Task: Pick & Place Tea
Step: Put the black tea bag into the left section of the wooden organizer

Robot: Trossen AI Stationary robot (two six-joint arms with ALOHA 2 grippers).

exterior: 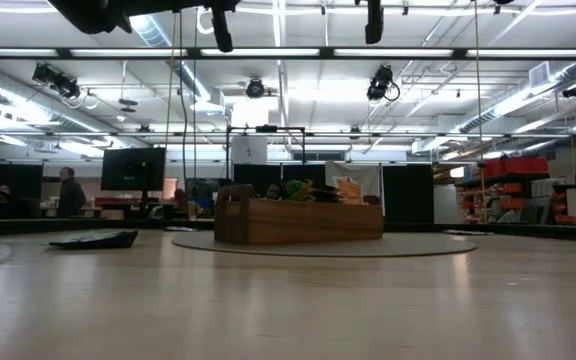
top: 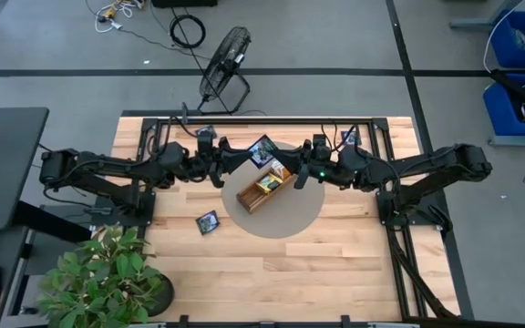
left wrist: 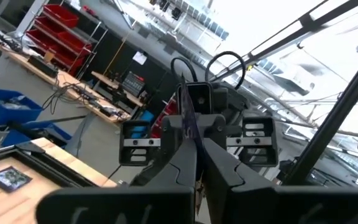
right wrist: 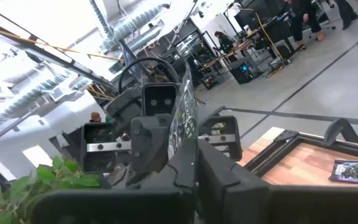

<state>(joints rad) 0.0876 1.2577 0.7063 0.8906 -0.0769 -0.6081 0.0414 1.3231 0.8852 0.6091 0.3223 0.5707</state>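
Note:
A dark navy tea packet (top: 262,149) is held in the air between my two grippers, above the far end of the brown wooden tray (top: 264,189). My left gripper (top: 242,158) comes from the table's left and my right gripper (top: 289,168) from the right; both are shut on this packet. The tray stands on a round grey mat (top: 299,214) and holds yellow and green packets (top: 270,182). Another dark packet (top: 208,221) lies flat on the wood near the mat's left edge. A third one (top: 349,138) lies by the far right frame. My left gripper pinches the dark packet's edge (left wrist: 188,122) between its two fingers, reaching level from the table's left. The packet is lifted clear and shows its picture face from above. My right gripper pinches the same packet's opposite edge (right wrist: 186,124) between its two fingers, level from the table's right; the packet stands up beyond the fingertips.
A black metal frame (top: 272,119) runs along the table's far edge and sides. A potted plant (top: 108,273) stands at the near left corner. A fan (top: 224,68) sits on the floor beyond the table. Bare wood lies near the front edge (top: 290,273).

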